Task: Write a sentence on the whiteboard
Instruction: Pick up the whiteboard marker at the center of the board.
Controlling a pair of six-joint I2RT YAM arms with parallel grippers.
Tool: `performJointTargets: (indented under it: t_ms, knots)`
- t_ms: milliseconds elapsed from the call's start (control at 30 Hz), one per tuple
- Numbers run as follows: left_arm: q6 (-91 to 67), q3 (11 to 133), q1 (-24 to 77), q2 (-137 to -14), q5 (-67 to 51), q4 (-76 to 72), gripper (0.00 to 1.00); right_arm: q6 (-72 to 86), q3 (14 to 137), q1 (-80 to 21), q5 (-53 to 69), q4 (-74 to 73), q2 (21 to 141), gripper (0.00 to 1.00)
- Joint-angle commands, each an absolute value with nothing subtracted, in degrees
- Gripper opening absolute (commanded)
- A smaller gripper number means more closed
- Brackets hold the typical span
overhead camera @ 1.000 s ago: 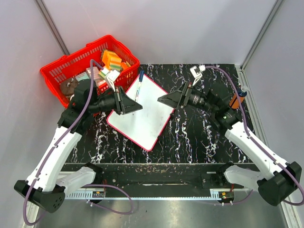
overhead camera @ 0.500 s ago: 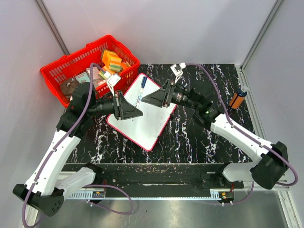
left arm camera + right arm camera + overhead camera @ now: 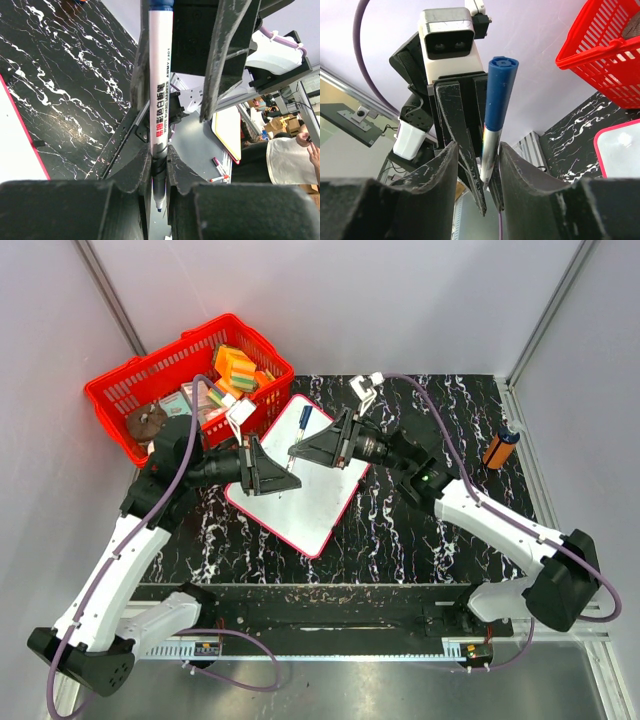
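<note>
The whiteboard (image 3: 320,495) lies tilted on the black marble table, and its visible face is plain white. The sentence is out of view. My left gripper (image 3: 292,473) hovers over the board's middle, shut on a white marker (image 3: 299,432) with a blue end. In the left wrist view the marker (image 3: 161,90) is pinched near its blue tip. My right gripper (image 3: 298,451) faces the left one. In the right wrist view its fingers (image 3: 442,165) stand on either side of the marker (image 3: 497,100) with gaps, so it is open.
A red basket (image 3: 125,390) full of colourful items stands at the back left, close to the left arm. An orange cylinder (image 3: 500,448) lies near the table's right edge. Grey walls enclose the table on three sides.
The right arm has swung left across the board to the marker, and its jaws have narrowed around it. The left gripper, still shut on the marker, has barely shifted.
</note>
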State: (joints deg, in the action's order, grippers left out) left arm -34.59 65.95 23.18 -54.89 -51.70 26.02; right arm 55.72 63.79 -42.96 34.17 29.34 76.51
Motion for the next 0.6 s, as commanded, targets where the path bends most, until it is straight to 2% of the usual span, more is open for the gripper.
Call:
performJointTargets:
  t_ms: [0,33,133,233,267,367,400,433,467,500,567]
  knots:
    - [-35.2,66.0,23.0,-54.0,-53.4,23.2,0.0,57.0,66.2,-44.0,35.6,34.1,77.4,0.41]
    - [-35.3,65.9,23.0,-54.0,-53.4,23.2,0.0,57.0,66.0,-44.0,35.6,34.4,77.5,0.41]
    - [-35.2,65.7,23.0,-54.0,-53.4,23.2,0.0,57.0,66.0,-44.2,35.9,34.3,77.3,0.3]
    - [-35.0,65.7,23.1,-54.1,-53.8,23.2,0.0,57.0,65.7,-44.2,36.1,33.6,77.3,0.03]
    - [-34.9,65.7,23.0,-54.1,-53.9,23.2,0.0,57.0,65.7,-44.2,35.9,33.2,77.1,0.0]
    - [-34.8,65.7,23.0,-54.2,-53.8,23.2,0.0,56.7,64.4,-44.2,34.7,33.1,75.8,0.0]
    - [-34.8,65.7,23.0,-54.2,-53.8,23.2,0.04,56.3,64.2,-44.2,34.2,32.7,75.3,0.0]
    - [-34.6,65.7,23.0,-54.2,-53.7,23.4,0.13,55.8,63.8,-44.2,33.2,32.2,74.9,0.0]
    - [-34.5,65.7,23.0,-54.2,-53.5,23.6,0.36,54.7,63.7,-44.2,32.7,30.4,73.9,0.0]
    - [-34.2,65.7,23.0,-54.1,-53.2,23.9,0.47,54.0,63.6,-44.2,32.2,29.5,73.4,0.0]
    - [-33.8,65.8,23.0,-54.1,-53.3,24.3,0.57,52.2,63.0,-44.2,30.9,27.5,71.7,0.0]
